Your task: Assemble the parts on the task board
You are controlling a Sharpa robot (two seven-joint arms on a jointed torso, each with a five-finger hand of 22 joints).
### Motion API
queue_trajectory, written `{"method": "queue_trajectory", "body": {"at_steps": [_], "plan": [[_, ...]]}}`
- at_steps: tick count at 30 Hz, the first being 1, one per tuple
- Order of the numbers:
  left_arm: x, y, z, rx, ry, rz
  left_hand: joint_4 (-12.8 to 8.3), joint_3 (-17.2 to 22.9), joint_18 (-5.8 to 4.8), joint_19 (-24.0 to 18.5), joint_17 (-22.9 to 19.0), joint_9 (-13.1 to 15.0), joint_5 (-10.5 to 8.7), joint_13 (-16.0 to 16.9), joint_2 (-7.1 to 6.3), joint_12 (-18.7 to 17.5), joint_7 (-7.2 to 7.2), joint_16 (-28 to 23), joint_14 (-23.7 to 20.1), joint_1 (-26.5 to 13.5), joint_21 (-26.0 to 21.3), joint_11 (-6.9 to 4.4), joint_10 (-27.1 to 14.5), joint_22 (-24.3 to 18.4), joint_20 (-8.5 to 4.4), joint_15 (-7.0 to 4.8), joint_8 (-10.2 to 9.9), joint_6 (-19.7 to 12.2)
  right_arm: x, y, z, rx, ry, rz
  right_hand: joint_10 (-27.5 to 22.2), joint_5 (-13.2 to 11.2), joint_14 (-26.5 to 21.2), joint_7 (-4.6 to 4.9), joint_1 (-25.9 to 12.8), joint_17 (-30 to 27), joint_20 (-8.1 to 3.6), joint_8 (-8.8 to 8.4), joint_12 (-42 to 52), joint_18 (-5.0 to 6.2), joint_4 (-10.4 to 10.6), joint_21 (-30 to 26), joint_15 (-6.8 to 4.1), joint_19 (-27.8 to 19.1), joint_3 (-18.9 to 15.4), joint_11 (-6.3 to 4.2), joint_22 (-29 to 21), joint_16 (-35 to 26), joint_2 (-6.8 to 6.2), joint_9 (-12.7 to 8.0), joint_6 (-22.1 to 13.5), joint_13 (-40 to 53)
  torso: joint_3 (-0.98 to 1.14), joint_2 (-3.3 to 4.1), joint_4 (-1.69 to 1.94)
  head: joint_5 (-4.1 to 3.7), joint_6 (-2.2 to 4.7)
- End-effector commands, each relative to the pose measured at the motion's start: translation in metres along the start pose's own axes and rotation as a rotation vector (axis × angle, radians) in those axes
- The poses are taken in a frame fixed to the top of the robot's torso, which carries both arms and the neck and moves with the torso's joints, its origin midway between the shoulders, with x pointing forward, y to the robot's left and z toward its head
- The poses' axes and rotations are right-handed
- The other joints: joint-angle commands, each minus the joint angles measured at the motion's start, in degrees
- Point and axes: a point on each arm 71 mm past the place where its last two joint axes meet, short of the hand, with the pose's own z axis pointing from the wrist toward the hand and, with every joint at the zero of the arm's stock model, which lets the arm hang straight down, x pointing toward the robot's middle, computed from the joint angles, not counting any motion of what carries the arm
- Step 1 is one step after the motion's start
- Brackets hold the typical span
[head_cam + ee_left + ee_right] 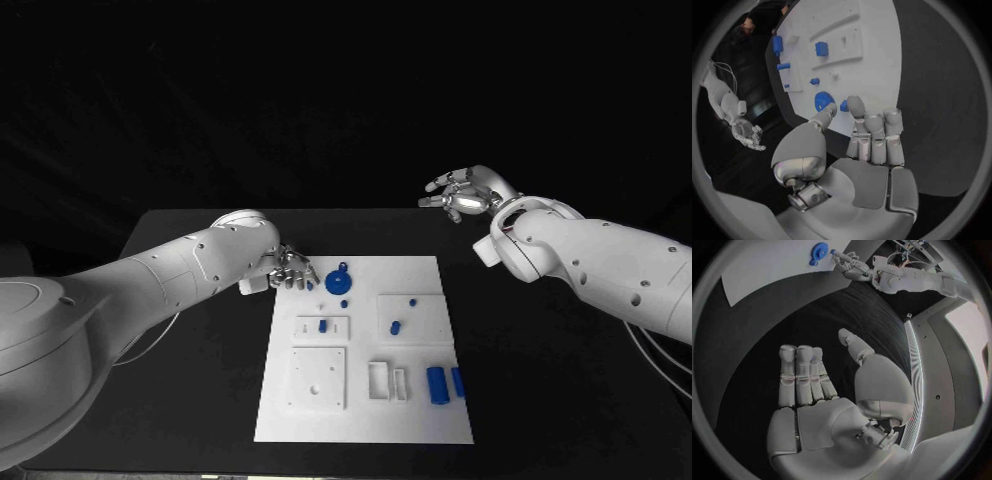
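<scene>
The white task board (361,410) lies in the middle of the black table. My left hand (293,268) is down at its far left corner. A small blue peg (844,105) sits between the thumb tip and a fingertip (856,104), not yet pinched; the other fingers are stretched out. Beside it a round blue disc (339,281) rests on the board. The right wrist view also catches the disc (819,252) and my left hand (849,266). My right hand (462,195) is raised beyond the board's far right corner, fingers apart, holding nothing.
More blue parts rest on the board: a block (395,326), a small pin (413,300), and two upright pieces (438,383) near the right edge. Raised white plates (319,378) occupy the board's near half. Bare black table surrounds the board.
</scene>
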Motion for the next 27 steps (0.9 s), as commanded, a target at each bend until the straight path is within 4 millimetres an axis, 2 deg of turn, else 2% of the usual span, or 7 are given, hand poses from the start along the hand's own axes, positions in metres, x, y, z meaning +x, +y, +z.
{"method": "queue_trajectory", "body": {"at_steps": [1, 3, 6, 27], "plan": [[0.0067, -0.0018, 0.0021, 0.017, 0.032, 0.004, -0.4, -0.1, 0.51, -0.3, 0.0, -0.4, 0.03, 0.1, 0.62, 0.3, 0.06, 0.1, -0.2, 0.0, 0.4, -0.07, 0.0, 0.1, -5.28, 0.08, 0.0, 0.3, 0.0019, 0.0016, 0.0003, -0.011, 0.012, 0.001, -0.4, 0.4, -0.4, 0.37, -0.3, -0.1, 0.33, 0.09, 0.3, 4.01, -0.1, -0.2, 0.19, 0.2, -0.1, -0.12, 0.1, 0.3, 0.2, -0.1, 0.0, -0.1, 0.0, 0.04, 0.02, -0.01, 0.0], [0.006, -0.0014, 0.0022, 0.018, 0.027, 0.001, -2.2, -0.2, 0.4, -0.2, 0.0, -0.4, 0.2, 0.1, 2.43, 0.4, -0.05, 0.3, -0.1, 1.7, 0.7, -0.11, 0.2, 0.2, -5.2, 0.01, 0.3, 0.9, 0.002, 0.0016, 0.0005, -0.01, 0.013, 0.001, -0.4, 0.4, -0.4, 0.37, -0.2, -0.1, 0.33, 0.09, 0.3, 4.01, -0.1, -0.2, 0.19, 0.2, -0.1, -0.12, 0.1, 0.3, 0.2, -0.1, 0.0, -0.1, 0.0, 0.04, 0.02, -0.06, -0.01], [0.0053, -0.001, 0.0023, 0.022, 0.021, -0.008, -2.8, -0.7, 0.32, -0.3, 0.0, -0.7, 0.07, 0.0, 3.78, 0.4, -0.04, 0.4, -0.1, 1.9, 0.7, -0.16, 0.3, 0.2, -5.16, 0.0, 0.2, 1.0, 0.0024, 0.0017, 0.0008, -0.01, 0.014, 0.001, -0.4, 0.4, -0.4, 0.37, -0.2, -0.1, 0.32, 0.09, 0.3, 4.01, -0.1, -0.2, 0.19, 0.2, -0.1, -0.12, 0.1, 0.3, 0.21, -0.1, 0.0, -0.1, 0.01, 0.04, -0.02, -0.02, -0.04], [0.0007, -0.0008, 0.0023, 0.056, -0.026, -0.071, -5.7, -0.9, 0.19, 0.0, -0.3, -1.4, 0.09, -0.4, 8.55, 0.6, -0.5, 0.8, 0.3, 5.0, 0.9, -0.58, 0.9, 0.2, -5.32, -0.38, 1.0, 3.1, 0.0041, 0.0019, 0.0019, -0.008, 0.023, 0.001, -0.4, 0.3, -0.4, 0.37, -0.2, -0.1, 0.31, 0.1, 0.4, 4.01, -0.2, -0.2, 0.19, 0.2, -0.1, -0.12, 0.1, 0.3, 0.26, -0.1, 0.0, -0.2, -0.01, 0.04, 0.01, 0.02, -0.23]]}}
